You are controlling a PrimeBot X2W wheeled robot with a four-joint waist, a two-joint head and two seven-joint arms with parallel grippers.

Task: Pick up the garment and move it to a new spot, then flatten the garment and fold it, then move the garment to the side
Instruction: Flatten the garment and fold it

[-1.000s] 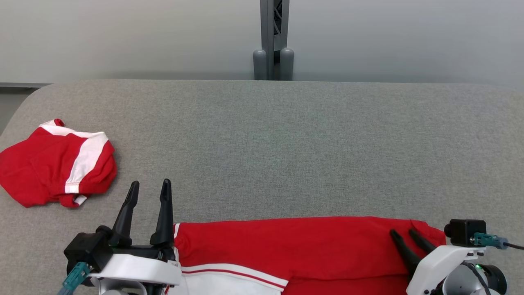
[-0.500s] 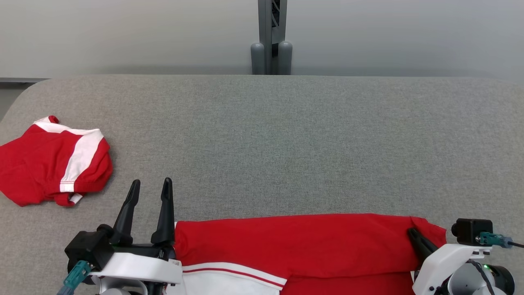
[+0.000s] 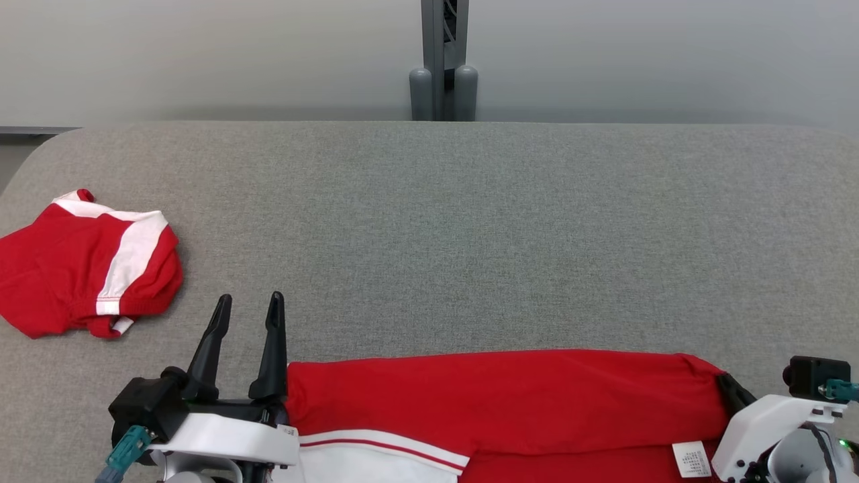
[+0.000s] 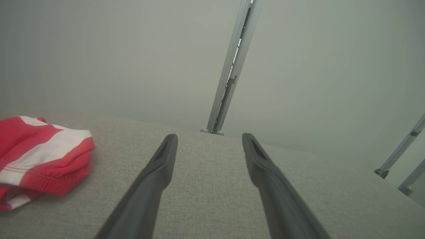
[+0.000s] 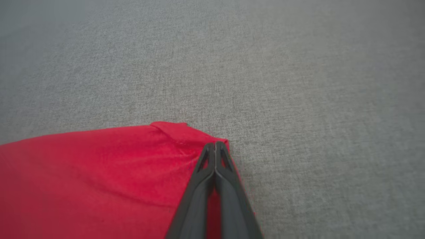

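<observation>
Right gripper [image 5: 215, 146]: fingers pressed together on the far right corner of the red garment [image 3: 510, 396] — a small fold of cloth is pinched between the tips, seen best from my right wrist.
Left gripper [image 3: 247, 305]: fingers spread, holding nothing, poised above the grey padded table [image 3: 470, 235] just beside the garment's left end.
Garment: stretched long across the near edge of the table, red with a white panel and thin red stripe [image 3: 376, 453] near me; a white care label [image 3: 691, 459] shows close to my right wrist.
Other cloth: a second red-and-white garment [image 3: 87, 261] sits bunched at the far left, well apart from the one I'm working.
Step in hand: I judge this to be the flattening, or the start of a fold — one corner taken, the other end not yet gripped.
Next move calls for: my right fingers to finish drawing the corner straight, then open and let it go, while the left stays open.
Watch for: the right pinch is shallow, right at the hem — a hard tug could slip it free.
</observation>
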